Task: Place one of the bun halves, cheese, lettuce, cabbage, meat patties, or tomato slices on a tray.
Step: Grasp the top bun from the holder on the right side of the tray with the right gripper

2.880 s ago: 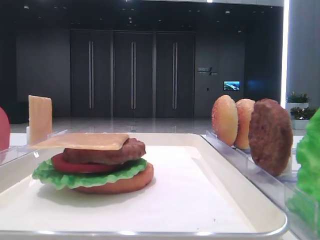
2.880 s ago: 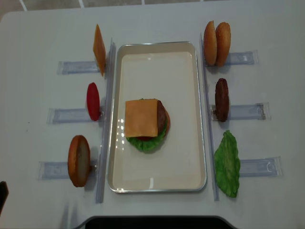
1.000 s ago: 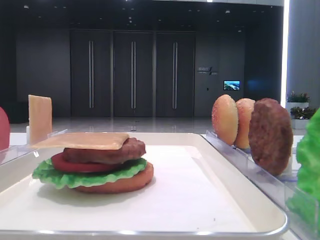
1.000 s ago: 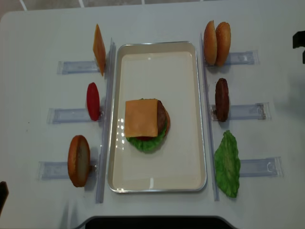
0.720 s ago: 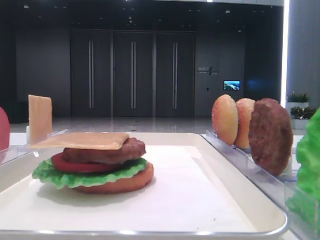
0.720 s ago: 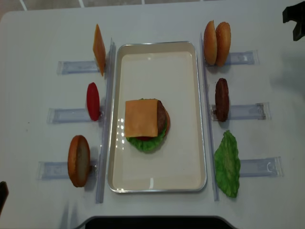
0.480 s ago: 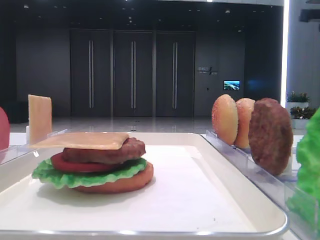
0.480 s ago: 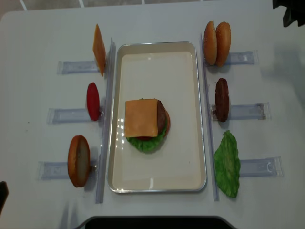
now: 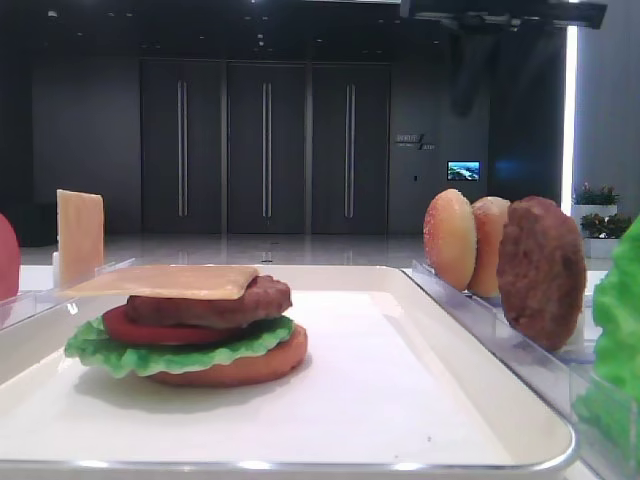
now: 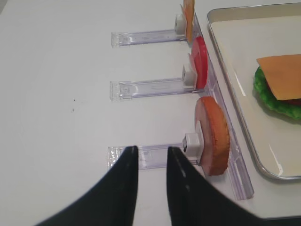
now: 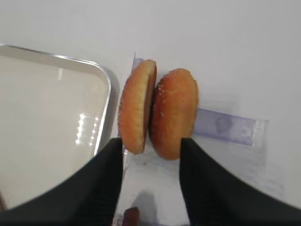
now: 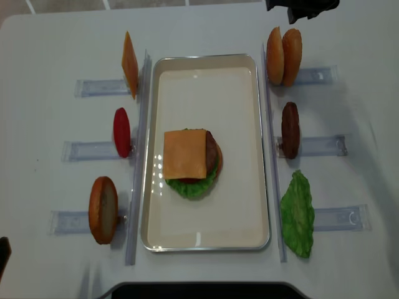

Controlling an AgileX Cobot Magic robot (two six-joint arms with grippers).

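Observation:
Two bun halves (image 11: 174, 113) stand on edge side by side in a clear holder right of the white tray (image 12: 206, 237); the right one shows sesame seeds. My right gripper (image 11: 151, 143) hovers high above them, open, nothing between its fingers (image 11: 106, 188); it shows at the top of the overhead view (image 12: 302, 6). On the tray sits a stack topped by a cheese slice (image 12: 185, 153) over a patty (image 9: 220, 305), tomato (image 9: 140, 328), lettuce (image 9: 150, 355) and bun bottom (image 9: 240, 368). My left gripper (image 10: 151, 149) hangs over the table left of the tray, jaws slightly apart and empty.
Right of the tray stand a spare patty (image 12: 290, 129) and a lettuce leaf (image 12: 297, 215). On the left stand a cheese slice (image 12: 129, 64), a tomato slice (image 12: 121, 132) and a flat bun half (image 10: 214, 136), each in a clear holder.
My right gripper came in from the right edge and moved left, ending above the two bun halves with its jaws a little wider. The left gripper and the food have not moved.

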